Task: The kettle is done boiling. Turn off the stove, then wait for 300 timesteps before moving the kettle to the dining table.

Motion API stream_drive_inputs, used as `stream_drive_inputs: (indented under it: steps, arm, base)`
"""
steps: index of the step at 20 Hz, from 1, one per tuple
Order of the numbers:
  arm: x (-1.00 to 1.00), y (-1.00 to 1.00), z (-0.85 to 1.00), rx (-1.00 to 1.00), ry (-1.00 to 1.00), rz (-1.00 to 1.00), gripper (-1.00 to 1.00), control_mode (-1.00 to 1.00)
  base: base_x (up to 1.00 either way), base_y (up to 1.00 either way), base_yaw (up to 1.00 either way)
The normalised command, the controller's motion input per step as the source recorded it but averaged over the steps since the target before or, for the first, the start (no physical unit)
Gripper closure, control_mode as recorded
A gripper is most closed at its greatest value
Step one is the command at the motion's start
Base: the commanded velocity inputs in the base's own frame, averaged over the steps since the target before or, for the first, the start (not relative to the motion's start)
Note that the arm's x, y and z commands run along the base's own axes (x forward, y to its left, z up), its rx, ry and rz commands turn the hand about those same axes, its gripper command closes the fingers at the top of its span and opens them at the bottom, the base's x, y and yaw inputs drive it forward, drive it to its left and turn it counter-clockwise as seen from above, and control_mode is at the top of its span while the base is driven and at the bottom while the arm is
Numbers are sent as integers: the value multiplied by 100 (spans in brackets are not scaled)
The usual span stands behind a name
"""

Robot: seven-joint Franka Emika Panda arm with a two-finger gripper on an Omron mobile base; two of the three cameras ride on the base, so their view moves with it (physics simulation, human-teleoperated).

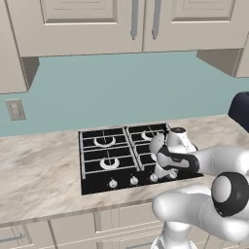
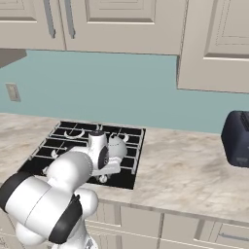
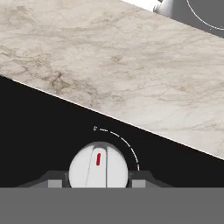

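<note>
The gripper (image 3: 99,183) seems clenched on a stove (image 3: 39,140) knob (image 3: 99,166), which sits between its fingertips (image 3: 54,183).

toaster (image 2: 238,139) (dark) right on counter (image 2: 194,170); outlet (image 1: 15,109) on backsplash (image 1: 121,87); cabinets (image 1: 97,24) above

Both base views look down from either side at the stove (image 1: 121,155) (image 2: 58,146); the hand view sits close above its front-edge knob (image 3: 99,165)
</note>
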Motion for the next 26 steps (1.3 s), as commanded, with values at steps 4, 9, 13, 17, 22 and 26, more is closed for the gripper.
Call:
stream_drive_inputs:
  steps: [4,9,13,17,22,26]
  arm:
    - [-42,-5,-18,0,0,-31,100,-100]
    - [-39,-6,-13,2,-1,-31,100,-100]
    - [-46,-6,-18,2,-2,-33,100,-100]
    - [-45,-4,-15,2,-1,-33,100,-100]
    - [-46,0,-12,3,0,-34,100,-100]
    - [-46,0,-7,2,0,-34,100,-100]
  base:
    - [0,0,0]
    - [0,0,0]
    - [0,0,0]
    - [0,0,0]
    - [0,0,0]
    - [0,0,0]
